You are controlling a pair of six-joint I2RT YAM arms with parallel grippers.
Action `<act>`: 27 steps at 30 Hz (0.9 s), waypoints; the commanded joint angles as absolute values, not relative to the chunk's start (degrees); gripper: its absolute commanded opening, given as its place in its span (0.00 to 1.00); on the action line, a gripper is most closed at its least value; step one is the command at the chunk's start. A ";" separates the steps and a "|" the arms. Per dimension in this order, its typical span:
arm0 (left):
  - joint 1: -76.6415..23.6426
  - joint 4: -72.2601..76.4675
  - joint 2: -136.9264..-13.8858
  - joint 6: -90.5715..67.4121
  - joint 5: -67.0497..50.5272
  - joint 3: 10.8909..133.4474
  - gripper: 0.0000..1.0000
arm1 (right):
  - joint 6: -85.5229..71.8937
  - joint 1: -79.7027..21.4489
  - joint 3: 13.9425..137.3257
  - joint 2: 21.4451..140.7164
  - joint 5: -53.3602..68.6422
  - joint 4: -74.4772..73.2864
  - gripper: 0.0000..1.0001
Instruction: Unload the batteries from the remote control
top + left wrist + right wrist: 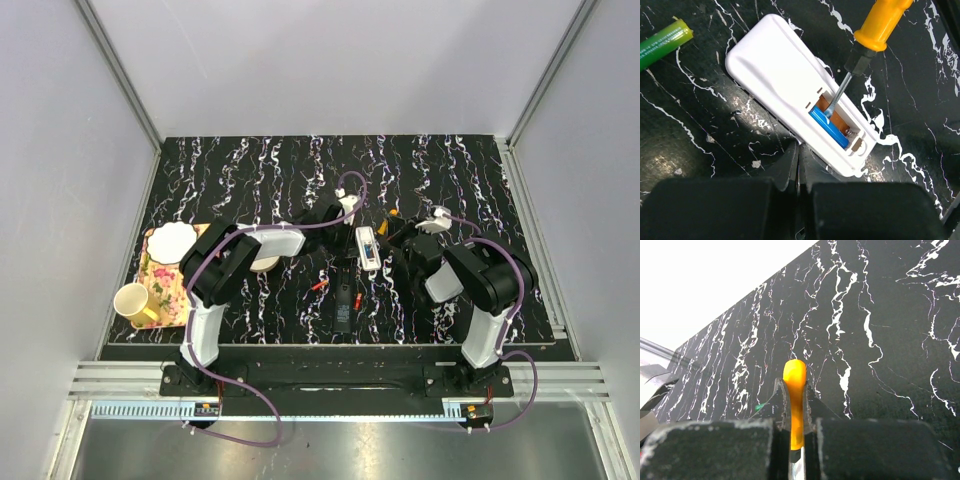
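Two batteries, one remote control, one screwdriver, one mug, one plate.

Access to remote control tight: left gripper, fingers closed, at its left edge; right gripper and clamped screwdriver on its right, blade slanting into the slot beside the blue battery. A black flat piece lies just near of it. Far half of table open to approach.

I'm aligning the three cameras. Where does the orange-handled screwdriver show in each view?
Top external: screwdriver, an orange speck above-right of the white remote, mid-table.
Left wrist: upper right, tip in the remote's slot by the blue battery.
Right wrist: bottom centre, handle clamped in the right gripper.
Shared landmark: the black marbled tabletop.
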State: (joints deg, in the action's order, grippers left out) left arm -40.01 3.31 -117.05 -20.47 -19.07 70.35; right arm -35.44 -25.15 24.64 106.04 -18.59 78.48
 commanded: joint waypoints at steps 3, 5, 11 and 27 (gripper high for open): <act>-42.80 4.41 -117.07 -23.12 -21.54 70.83 0.00 | -39.37 -25.40 22.15 105.47 -15.03 89.47 0.00; -42.45 3.43 -117.33 -23.03 -20.31 71.71 0.00 | -39.38 -25.31 21.27 105.21 -13.02 89.47 0.00; -41.49 1.50 -118.56 -22.41 -20.91 74.00 0.00 | -43.05 -22.60 19.86 106.52 -6.78 89.47 0.00; -41.66 1.32 -119.79 -22.33 -21.88 74.53 0.00 | -50.45 -19.07 24.08 113.03 2.64 89.56 0.00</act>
State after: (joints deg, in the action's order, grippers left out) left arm -40.25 -0.36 -117.78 -22.02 -19.46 72.69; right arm -48.93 -17.78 24.77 111.96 -3.51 81.78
